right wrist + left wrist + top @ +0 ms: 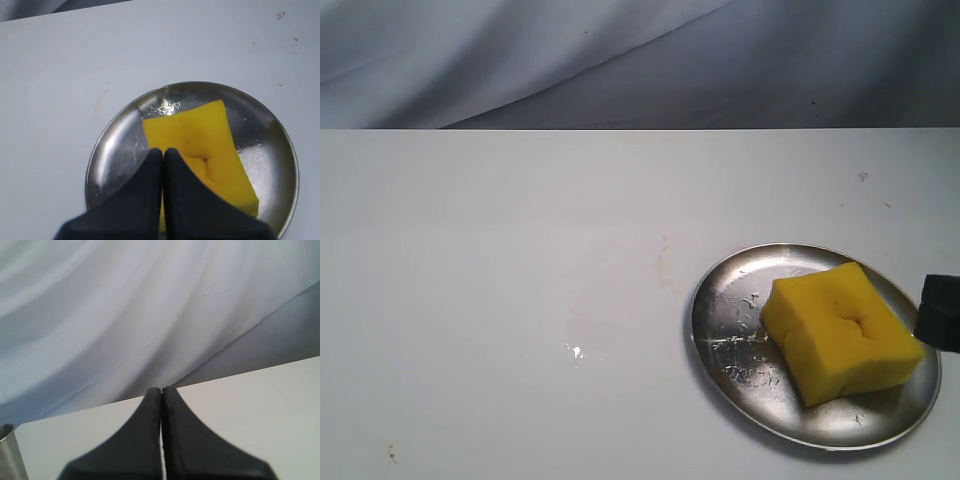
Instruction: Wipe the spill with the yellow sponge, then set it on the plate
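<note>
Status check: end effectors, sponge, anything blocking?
Left end effector shut, right end effector shut. Sponge on plate, ungripped. No obstruction seen.

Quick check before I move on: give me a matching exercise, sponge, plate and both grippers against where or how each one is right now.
Things:
1 sponge
2 plate
3 left gripper
4 right gripper

States:
A shut, facing the cloth backdrop
B yellow, lying on the plate
C shut, aimed at the sponge
D silver, on the table

Pairs: 1-B; 2-D; 3-A; 4-C
</note>
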`<action>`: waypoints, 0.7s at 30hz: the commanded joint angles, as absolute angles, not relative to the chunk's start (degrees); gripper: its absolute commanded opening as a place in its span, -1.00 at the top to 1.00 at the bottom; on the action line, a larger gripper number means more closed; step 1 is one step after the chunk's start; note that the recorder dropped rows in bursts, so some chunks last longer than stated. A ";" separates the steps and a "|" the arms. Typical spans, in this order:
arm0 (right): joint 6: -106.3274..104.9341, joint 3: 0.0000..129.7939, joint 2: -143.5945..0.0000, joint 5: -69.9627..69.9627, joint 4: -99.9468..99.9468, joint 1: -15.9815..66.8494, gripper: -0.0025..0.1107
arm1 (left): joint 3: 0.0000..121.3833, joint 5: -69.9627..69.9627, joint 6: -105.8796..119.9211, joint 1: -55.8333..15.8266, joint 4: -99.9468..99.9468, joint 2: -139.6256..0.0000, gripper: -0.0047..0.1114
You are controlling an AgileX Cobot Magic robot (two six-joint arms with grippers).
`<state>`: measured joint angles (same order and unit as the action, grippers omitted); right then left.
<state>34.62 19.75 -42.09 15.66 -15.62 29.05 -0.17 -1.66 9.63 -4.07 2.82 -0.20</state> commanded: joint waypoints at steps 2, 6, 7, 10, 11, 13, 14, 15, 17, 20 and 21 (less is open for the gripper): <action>30.81 11.22 -36.77 5.92 -8.84 27.25 0.96 | 0.00 -1.26 9.05 -3.97 2.42 0.00 0.92; 21.80 6.34 -31.28 3.51 -2.69 21.86 0.96 | 0.00 -1.26 9.05 -3.97 2.42 0.00 0.92; 19.90 5.67 -29.52 3.51 -2.50 20.70 0.96 | 0.00 -1.26 9.05 -3.97 2.42 0.00 0.92; 15.72 3.72 -23.71 3.47 -1.62 16.93 0.96 | 0.00 -1.26 9.05 -3.97 2.42 0.00 0.92; 14.28 3.16 -21.33 3.47 -1.06 15.82 0.96 | 0.00 -1.26 9.05 -3.97 2.42 0.00 0.92; 11.22 2.06 -16.86 3.60 0.00 13.99 0.96 | 0.00 -1.26 9.05 -3.97 2.42 0.00 0.92; 9.75 1.41 -14.32 4.00 0.76 12.99 0.96 | 0.00 -1.26 9.05 -3.97 2.42 0.00 0.92; 8.39 0.80 -11.74 4.54 0.98 11.99 0.96 | 0.00 -1.26 9.05 -3.97 2.42 0.00 0.92; 5.47 0.00 -6.81 5.59 1.95 10.25 0.96 | 0.00 -1.26 9.05 -3.97 2.42 0.00 0.92; 2.94 0.00 -1.16 7.13 3.08 8.87 0.96 | 0.00 -1.26 9.05 -3.97 2.42 0.00 0.92; 2.79 0.00 -0.20 7.13 3.08 8.65 0.96 | 0.00 -1.26 9.05 -3.97 2.42 0.00 0.92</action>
<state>5.32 0.28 -4.08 5.96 2.08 9.65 -0.17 -1.66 9.63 -4.07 2.82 -0.20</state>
